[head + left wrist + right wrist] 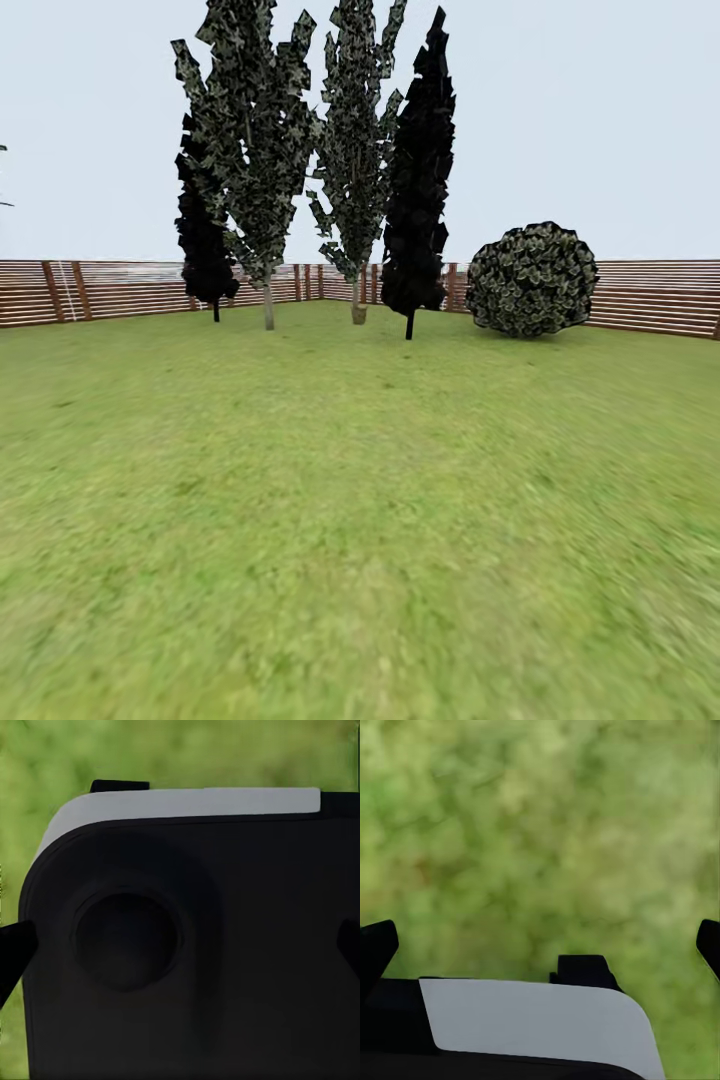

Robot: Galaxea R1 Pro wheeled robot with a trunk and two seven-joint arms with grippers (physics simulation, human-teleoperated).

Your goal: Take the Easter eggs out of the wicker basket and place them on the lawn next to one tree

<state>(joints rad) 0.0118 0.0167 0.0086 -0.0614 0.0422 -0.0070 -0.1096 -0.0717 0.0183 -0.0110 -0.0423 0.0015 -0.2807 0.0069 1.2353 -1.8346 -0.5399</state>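
Transit across the lawn (360,520), my head facing slim-trunked trees (268,200) by the fence (650,295); the basket stands at the foot of the middle pale-trunked one, the eggs can't be made out. Both jaws hang wide and empty over grass, stowed for travel

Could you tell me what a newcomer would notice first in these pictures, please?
A cluster of tall narrow trees rises at the far edge of the lawn, two of them nearly black. To their right sits a round leafy bush, against the brown slatted fence.
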